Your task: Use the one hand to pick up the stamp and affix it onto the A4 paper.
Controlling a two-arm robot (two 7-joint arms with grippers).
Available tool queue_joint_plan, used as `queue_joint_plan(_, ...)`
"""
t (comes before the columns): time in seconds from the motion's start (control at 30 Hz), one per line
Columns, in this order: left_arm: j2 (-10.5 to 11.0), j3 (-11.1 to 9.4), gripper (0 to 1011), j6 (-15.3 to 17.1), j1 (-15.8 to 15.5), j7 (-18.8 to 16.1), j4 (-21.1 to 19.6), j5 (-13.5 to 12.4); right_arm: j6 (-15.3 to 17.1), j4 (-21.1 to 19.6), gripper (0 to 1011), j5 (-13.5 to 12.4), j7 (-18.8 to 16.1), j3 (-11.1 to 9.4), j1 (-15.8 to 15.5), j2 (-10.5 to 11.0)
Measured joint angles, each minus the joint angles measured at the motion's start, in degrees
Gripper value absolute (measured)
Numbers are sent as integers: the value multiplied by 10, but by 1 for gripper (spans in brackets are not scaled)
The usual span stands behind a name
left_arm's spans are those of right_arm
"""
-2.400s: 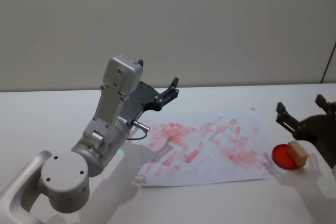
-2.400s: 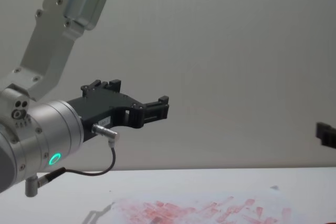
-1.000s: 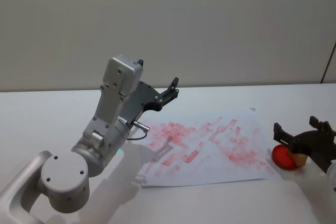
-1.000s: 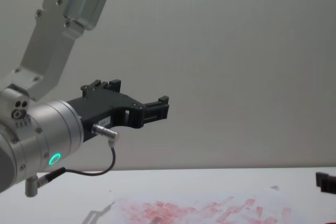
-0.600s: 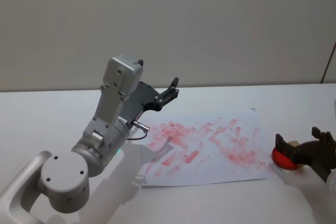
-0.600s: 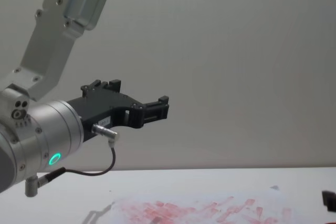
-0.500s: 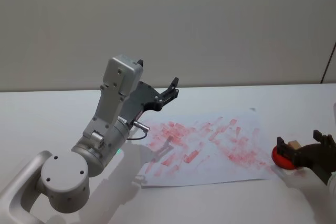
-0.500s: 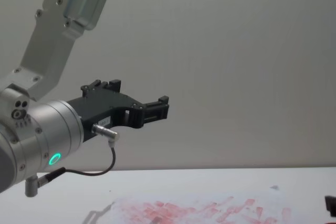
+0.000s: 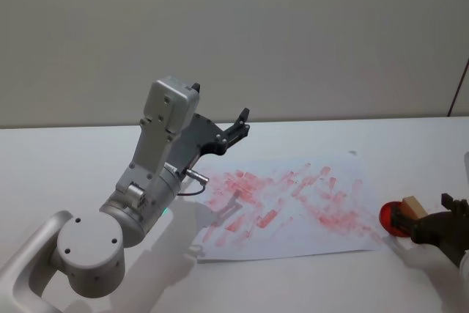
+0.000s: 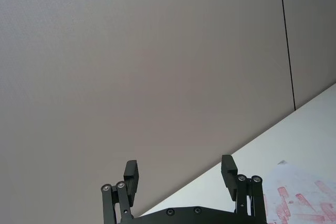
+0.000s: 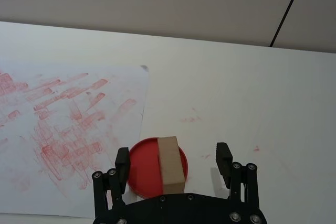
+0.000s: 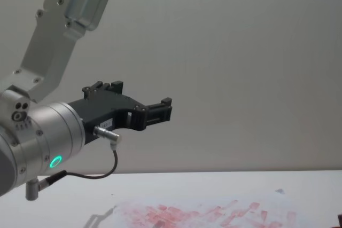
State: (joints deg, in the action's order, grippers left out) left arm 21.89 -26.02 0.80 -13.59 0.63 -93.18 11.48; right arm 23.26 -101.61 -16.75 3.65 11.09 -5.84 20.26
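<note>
Left gripper [image 10: 181, 174]: raised over the table's [image 9: 66, 159] left side, fingers spread, holding nothing.
A4 paper [image 9: 293, 203]: flat on the table, crowded with red prints; near part cut off in the chest view.
Red dish [image 11: 142, 169]: just past the paper's right edge; near rim hidden behind the gripper body.
Stamp [image 11: 170, 171]: lying in the dish; partly hidden in the head view.
Right gripper [image 11: 173, 155]: low over the dish, fingers apart, one either side of the stamp, gaps showing.

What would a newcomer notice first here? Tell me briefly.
The A4 paper, smeared with red stamp prints, lies mid-table. Right of it the wooden stamp stands on a round red ink pad, the open right gripper straddling it. The left gripper hangs raised, open.
</note>
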Motion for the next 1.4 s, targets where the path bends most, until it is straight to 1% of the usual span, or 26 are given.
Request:
queue_joint_plan(0.27, 0, 0, 1001, 0, 0, 0, 0, 0, 8, 6, 1001, 3, -6, -1, 3, -2)
queue_joint_plan(0.4, 0, 0, 1001, 0, 0, 0, 0, 0, 10, 8, 950, 4, -7, -1, 3, -3)
queue_joint_plan(0.53, 0, 0, 1001, 0, 0, 0, 0, 0, 12, 9, 863, 5, -9, -1, 4, -4)
queue_joint_plan(0.57, 0, 0, 1001, 0, 0, 0, 0, 0, 13, 10, 810, 5, -9, -1, 5, -4)
queue_joint_plan(0.63, 0, 0, 1001, 0, 0, 0, 0, 0, 13, 10, 782, 6, -10, -1, 5, -4)
queue_joint_plan(0.67, 0, 0, 1001, 0, 0, 0, 0, 0, 13, 11, 718, 6, -10, -2, 5, -4)
queue_joint_plan(0.7, 0, 0, 1001, 0, 0, 0, 0, 0, 14, 11, 682, 6, -10, -2, 5, -4)
queue_joint_plan(0.73, 0, 0, 1001, 0, 0, 0, 0, 0, 14, 11, 682, 6, -10, -2, 5, -4)
queue_joint_plan(0.77, 0, 0, 1001, 0, 0, 0, 0, 0, 14, 11, 621, 6, -10, -2, 5, -4)
queue_joint_plan(0.83, 0, 0, 1001, 0, 0, 0, 0, 0, 15, 12, 589, 6, -11, -2, 5, -4)
queue_joint_plan(0.87, 0, 0, 1001, 0, 0, 0, 0, 0, 15, 12, 544, 6, -11, -2, 5, -4)
queue_joint_plan(0.9, 0, 0, 1001, 0, 0, 0, 0, 0, 15, 12, 544, 6, -11, -2, 5, -4)
queue_joint_plan(0.93, 0, 0, 1001, 0, 0, 0, 0, 0, 15, 12, 460, 6, -11, -2, 6, -5)
queue_joint_plan(1.0, 0, 0, 1001, 0, 0, 0, 0, 0, 15, 12, 424, 6, -11, -2, 6, -5)
queue_joint_plan(1.07, 0, 0, 1001, 0, 0, 0, 0, 0, 16, 13, 340, 7, -11, -2, 6, -5)
queue_joint_plan(1.17, 0, 0, 1001, 0, 0, 0, 0, 0, 16, 13, 281, 7, -12, -2, 6, -5)
queue_joint_plan(1.2, 0, 0, 1001, 0, 0, 0, 0, 0, 16, 13, 232, 7, -12, -2, 6, -5)
queue_joint_plan(1.27, 0, 0, 1001, 0, 0, 0, 0, 0, 16, 13, 214, 7, -12, -2, 6, -5)
queue_joint_plan(1.4, 0, 0, 1001, 0, 0, 0, 0, 0, 14, 13, 216, 8, -16, -2, 6, -5)
